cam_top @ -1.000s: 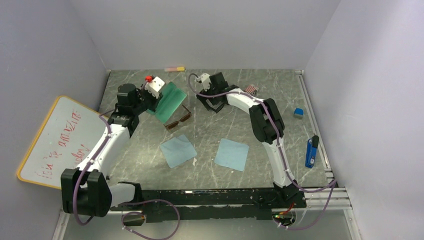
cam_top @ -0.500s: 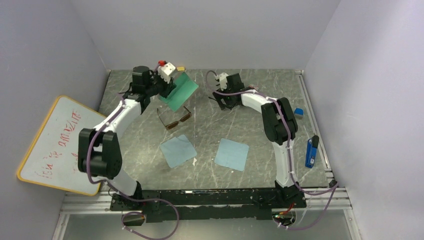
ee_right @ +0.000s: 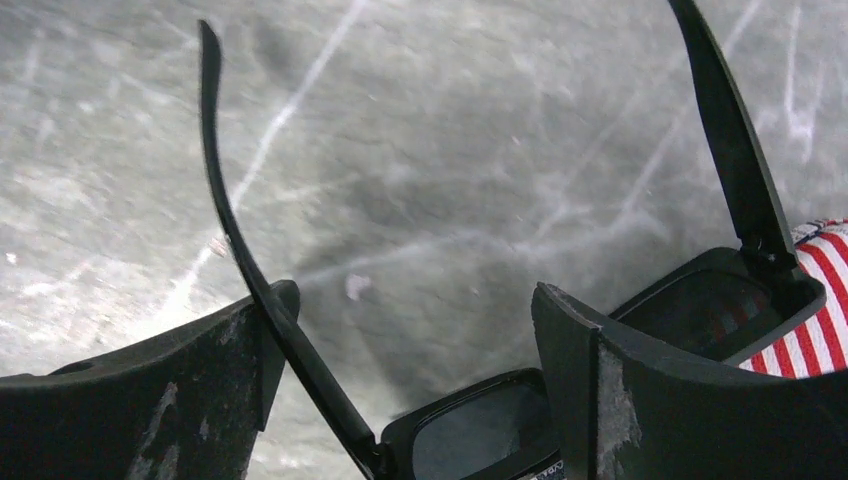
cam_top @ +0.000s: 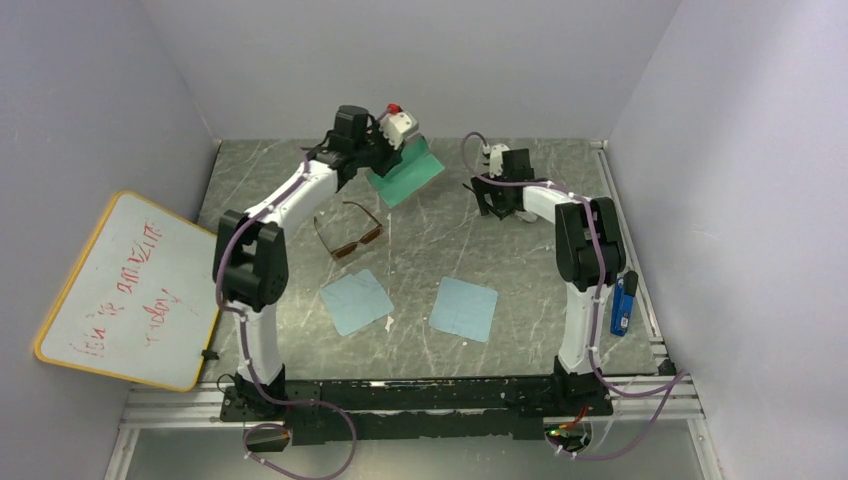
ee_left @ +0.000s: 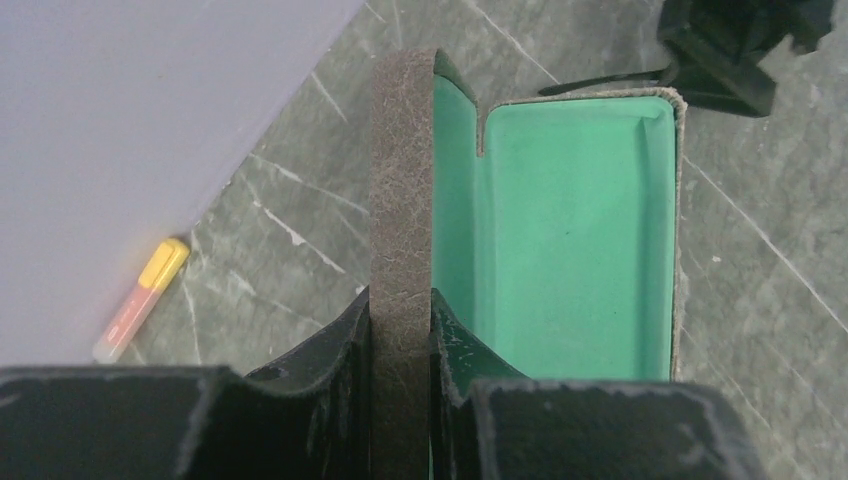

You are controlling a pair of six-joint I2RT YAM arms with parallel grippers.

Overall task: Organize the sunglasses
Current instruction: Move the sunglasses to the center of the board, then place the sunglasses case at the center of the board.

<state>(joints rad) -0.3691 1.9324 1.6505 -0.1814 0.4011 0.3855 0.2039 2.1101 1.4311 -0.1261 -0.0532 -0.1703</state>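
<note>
Left hand [ee_left: 400, 335] is pinched tight on one wall of the brown case [ee_left: 560, 230], at the far centre of the table [cam_top: 440, 240]. The case is open, its green lining facing my wrist cam. A pink-and-yellow marker [ee_left: 138, 300] lies by the back wall near the case; I can't read any label on it. Right hand [ee_right: 415, 295] is spread wide, low over the black sunglasses [ee_right: 480, 430] at the far right-centre of the table. Their temples are unfolded: one runs along the inner edge of the finger on the left of that wrist view, and the frame front sits behind the other finger. I can't tell if either finger actually touches the frame. There's a speck of pale print at the frame's lower edge, too small to read. A red-and-white striped case [ee_right: 815, 290] sits just beside the black pair. The thin-frame sunglasses [cam_top: 358, 242] lie on the table left of centre, temples open, apart from both hands and nearer to me than the brown case. In front of them a light-blue cloth [cam_top: 356, 300] and a second cloth [cam_top: 464, 308] lie flat side by side. The whiteboard [cam_top: 125, 290] at the left carries red handwriting I can't make out. A blue object [cam_top: 622, 303] lies at the right edge, markings unreadable.
</note>
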